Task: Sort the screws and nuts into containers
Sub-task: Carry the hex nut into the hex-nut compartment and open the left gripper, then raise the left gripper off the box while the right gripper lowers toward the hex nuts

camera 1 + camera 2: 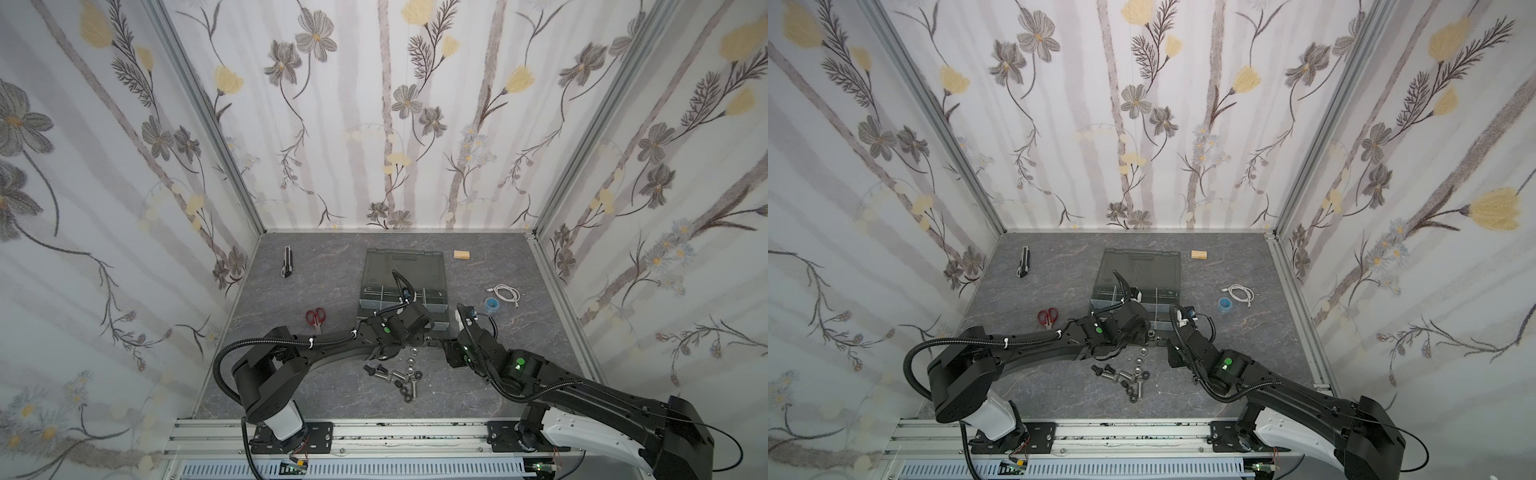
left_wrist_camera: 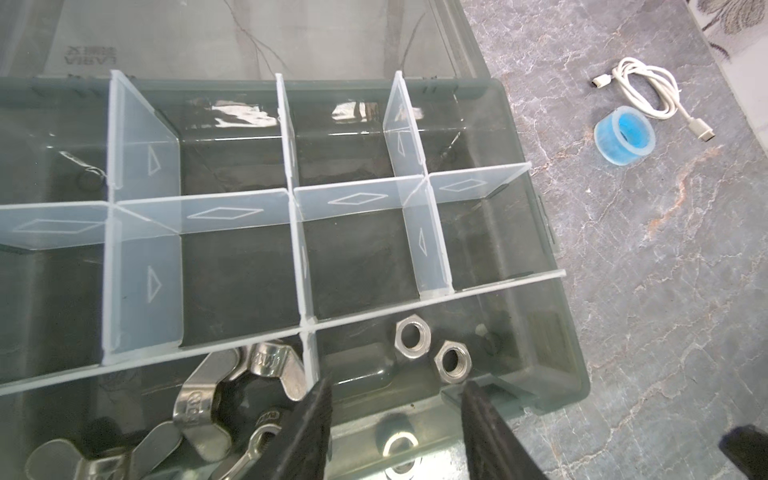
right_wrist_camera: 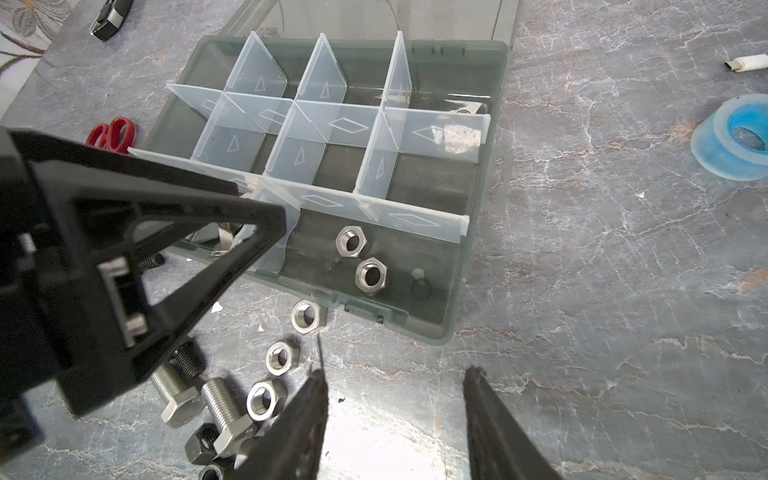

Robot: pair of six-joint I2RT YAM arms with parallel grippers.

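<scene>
The dark grey organizer case (image 1: 365, 291) lies open, its containers split by pale dividers (image 2: 232, 212). Two silver hex nuts (image 2: 452, 360) lie in the front right compartment, also in the right wrist view (image 3: 371, 274). Wing nuts (image 2: 208, 395) fill the compartment beside it. My left gripper (image 2: 399, 386) hangs open over the case's front edge with nothing between its fingers; one finger (image 3: 216, 232) shows in the right wrist view. My right gripper (image 3: 395, 372) stands open over bare table just in front of the case. Loose screws (image 3: 226, 411) and nuts (image 3: 282, 357) lie in a pile (image 1: 399, 376) (image 1: 1129, 376) nearby.
One silver nut (image 3: 306, 316) rests on the table against the case's front wall. Red scissors (image 1: 316, 318) lie left of the case and a utility knife (image 1: 286, 262) at the back left. A wooden block (image 1: 461, 254), blue tape roll (image 1: 492, 303) and white cable (image 1: 505, 295) lie right.
</scene>
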